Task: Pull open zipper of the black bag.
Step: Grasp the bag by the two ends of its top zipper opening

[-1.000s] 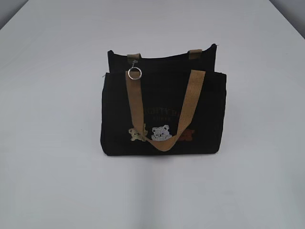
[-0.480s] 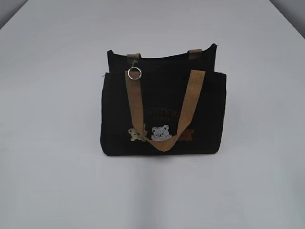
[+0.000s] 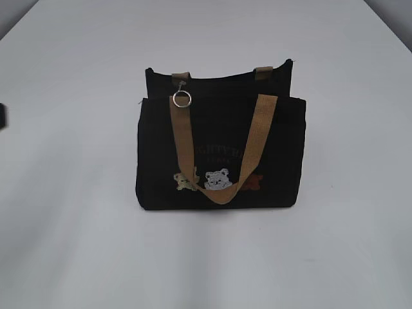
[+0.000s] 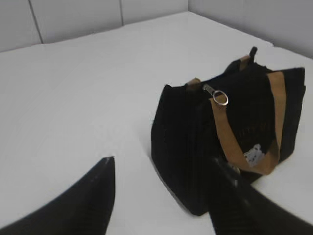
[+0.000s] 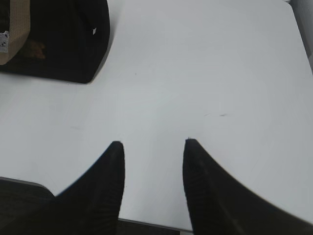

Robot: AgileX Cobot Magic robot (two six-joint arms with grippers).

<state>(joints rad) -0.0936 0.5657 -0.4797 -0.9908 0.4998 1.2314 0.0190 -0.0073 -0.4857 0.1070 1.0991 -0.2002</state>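
Black, soft fabric tote bag [image 3: 219, 154] with tan webbing straps stands mid-counter [image 3: 77, 244]; it would likely slump under pull. Best hold: zipper's round silver ring [image 3: 182, 98], at eleven o'clock on its front. Both jaws open, empty.

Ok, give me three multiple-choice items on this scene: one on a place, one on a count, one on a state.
1. Where does the silver ring hang on the black bag in the exterior view?
A. top left
B. bottom right
C. on the table

2. How many tan webbing straps show?
A. two
B. four
C. none

3. How does the left gripper stand?
A. shut on the ring
B. open, holding nothing
C. gripping a strap

Answers: 1 A, the ring sits by the upper left strap end; 2 A, front loop plus rear strap; 3 B, fingers apart with the bag beyond them.
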